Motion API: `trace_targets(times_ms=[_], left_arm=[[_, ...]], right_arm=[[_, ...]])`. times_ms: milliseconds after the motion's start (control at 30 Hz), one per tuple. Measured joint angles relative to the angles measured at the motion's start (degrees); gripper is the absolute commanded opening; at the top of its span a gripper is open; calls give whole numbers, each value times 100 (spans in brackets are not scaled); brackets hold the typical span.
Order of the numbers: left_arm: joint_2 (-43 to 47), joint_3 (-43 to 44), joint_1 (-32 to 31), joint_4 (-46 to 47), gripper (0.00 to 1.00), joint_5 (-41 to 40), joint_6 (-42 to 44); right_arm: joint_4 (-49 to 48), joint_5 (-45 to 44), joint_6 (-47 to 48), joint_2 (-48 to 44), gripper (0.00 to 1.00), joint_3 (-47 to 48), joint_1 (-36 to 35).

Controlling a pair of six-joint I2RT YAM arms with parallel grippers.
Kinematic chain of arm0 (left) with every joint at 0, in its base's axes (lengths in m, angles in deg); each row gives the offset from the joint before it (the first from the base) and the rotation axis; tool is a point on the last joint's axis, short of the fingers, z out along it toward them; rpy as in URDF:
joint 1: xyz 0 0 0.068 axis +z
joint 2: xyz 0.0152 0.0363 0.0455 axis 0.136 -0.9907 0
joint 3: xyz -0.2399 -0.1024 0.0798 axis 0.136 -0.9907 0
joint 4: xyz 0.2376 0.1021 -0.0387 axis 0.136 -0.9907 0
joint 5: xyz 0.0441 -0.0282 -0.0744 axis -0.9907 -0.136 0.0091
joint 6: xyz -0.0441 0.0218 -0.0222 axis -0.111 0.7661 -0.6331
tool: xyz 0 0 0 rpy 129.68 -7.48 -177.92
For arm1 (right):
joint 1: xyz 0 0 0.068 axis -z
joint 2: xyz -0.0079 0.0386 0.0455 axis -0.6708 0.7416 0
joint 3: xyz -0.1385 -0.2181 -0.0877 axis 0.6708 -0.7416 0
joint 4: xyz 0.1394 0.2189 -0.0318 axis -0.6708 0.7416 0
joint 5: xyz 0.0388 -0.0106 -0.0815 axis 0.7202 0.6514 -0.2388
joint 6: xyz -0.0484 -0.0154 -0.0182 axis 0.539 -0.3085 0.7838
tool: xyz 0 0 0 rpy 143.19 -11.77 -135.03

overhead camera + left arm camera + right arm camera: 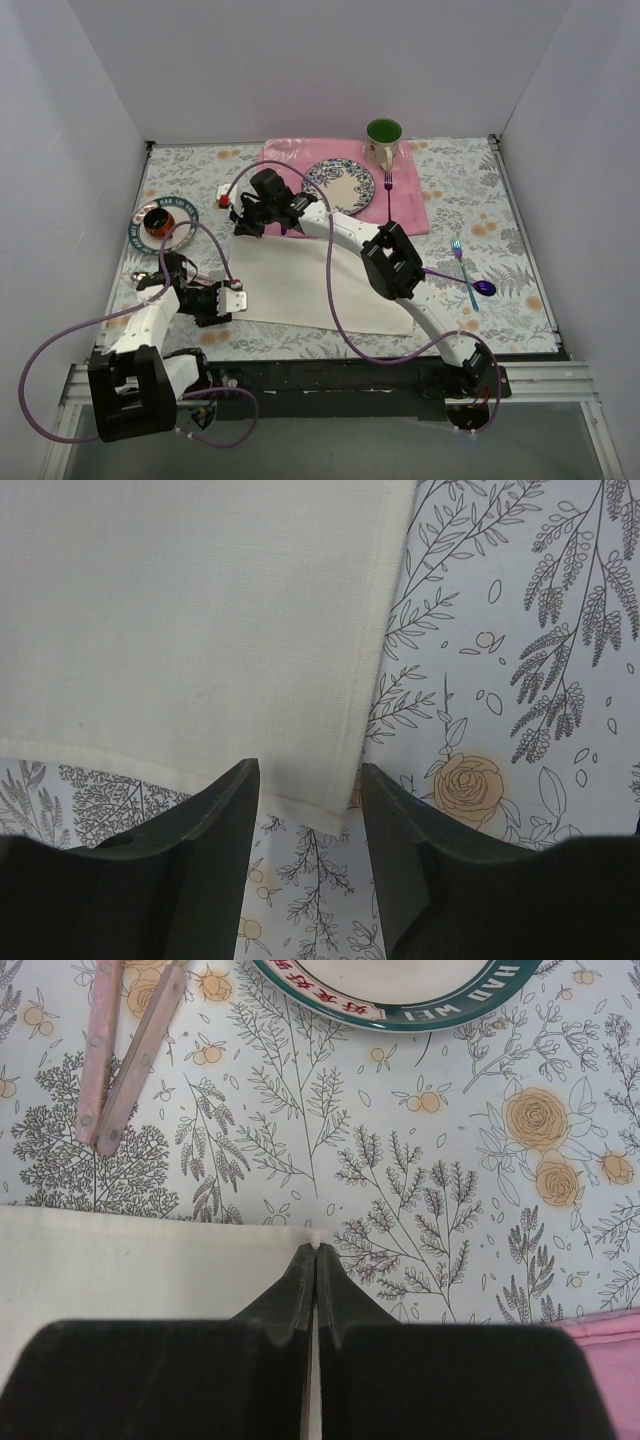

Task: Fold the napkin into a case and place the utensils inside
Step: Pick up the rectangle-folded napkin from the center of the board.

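The cream-white napkin (310,280) lies flat on the floral tablecloth. My right gripper (246,218) is shut on its far-left corner, and a bit of cloth shows at the closed tips in the right wrist view (316,1248). My left gripper (236,298) is open, with the napkin's near-left corner (330,815) lying between its fingers (215,850). The iridescent spoon (481,288) and a teal-purple fork (459,258) lie on the cloth to the right of the napkin. The napkin is not shaped as a case.
A pink placemat (415,205) at the back holds a patterned plate (341,185), a dark purple fork (388,184) and a green mug (383,140). A teal-rimmed saucer (182,220) with a cup stands at the left, also seen from the right wrist (400,1008). Two pale pink sticks (125,1055) lie beside it.
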Motion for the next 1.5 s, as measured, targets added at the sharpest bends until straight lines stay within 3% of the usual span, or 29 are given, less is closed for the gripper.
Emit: trace_targets(times_ms=[367, 533, 733, 933, 1500], left_arm=[[-737, 131, 2, 319, 47, -111, 92], [-632, 11, 4, 264, 20, -96, 435], [-898, 92, 7, 205, 0, -50, 476], [-1180, 284, 2, 234, 0, 11, 358], [-603, 990, -17, -407, 0, -332, 118]], right_arm=[[-2, -2, 20, 0, 1, -11, 0], [-2, -2, 17, 0, 1, -11, 0], [-4, 4, 0, 0, 1, -13, 0], [-33, 4, -28, 0, 1, -13, 0], [-212, 48, -219, -17, 1, -11, 0]])
